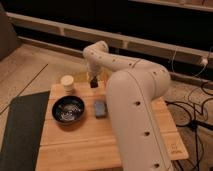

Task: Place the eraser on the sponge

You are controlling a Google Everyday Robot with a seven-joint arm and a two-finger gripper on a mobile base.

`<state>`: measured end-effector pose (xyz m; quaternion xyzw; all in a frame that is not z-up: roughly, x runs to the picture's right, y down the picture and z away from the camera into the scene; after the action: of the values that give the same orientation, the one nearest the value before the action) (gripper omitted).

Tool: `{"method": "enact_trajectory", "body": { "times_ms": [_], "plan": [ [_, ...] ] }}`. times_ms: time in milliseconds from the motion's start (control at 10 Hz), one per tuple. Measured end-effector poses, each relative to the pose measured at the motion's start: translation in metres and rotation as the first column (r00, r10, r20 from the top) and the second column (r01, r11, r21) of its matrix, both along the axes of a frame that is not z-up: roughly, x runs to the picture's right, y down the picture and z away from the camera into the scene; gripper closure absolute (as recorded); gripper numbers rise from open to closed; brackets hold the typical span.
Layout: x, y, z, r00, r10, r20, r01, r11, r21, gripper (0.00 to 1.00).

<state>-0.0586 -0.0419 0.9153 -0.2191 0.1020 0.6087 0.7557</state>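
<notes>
Above the far edge of the tabletop point(90, 145), tool point(93, 82) closed around the eraser point(93, 85). Nearer the camera, sponge point(100, 108) flat beside the bowl point(68, 109).

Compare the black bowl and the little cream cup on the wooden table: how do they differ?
The bowl is black, wide and shallow; the cup is cream, narrow and taller for its width. The bowl sits nearer the front, beside the blue-grey sponge; the cup stands behind it, near the robot's shut hand, which hangs over the table's far edge. Both are round and upright on the table.
</notes>
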Motion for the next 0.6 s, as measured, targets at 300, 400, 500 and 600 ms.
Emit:
{"method": "enact_trajectory", "body": {
  "times_ms": [300, 400, 500, 600],
  "plan": [
    [0.003, 0.029, -0.026, 0.999, 0.046, -0.008, -0.046, 0.999, 0.004, 1.0],
    [0.001, 0.041, -0.035, 0.999, 0.052, -0.006, -0.052, 0.9987, 0.002, 1.0],
    [0.001, 0.057, -0.046, 0.999, 0.051, -0.006, -0.051, 0.9987, -0.009, 1.0],
    [0.003, 0.076, -0.057, 0.999, 0.049, -0.012, -0.049, 0.9984, -0.03, 1.0]
  ]
}}
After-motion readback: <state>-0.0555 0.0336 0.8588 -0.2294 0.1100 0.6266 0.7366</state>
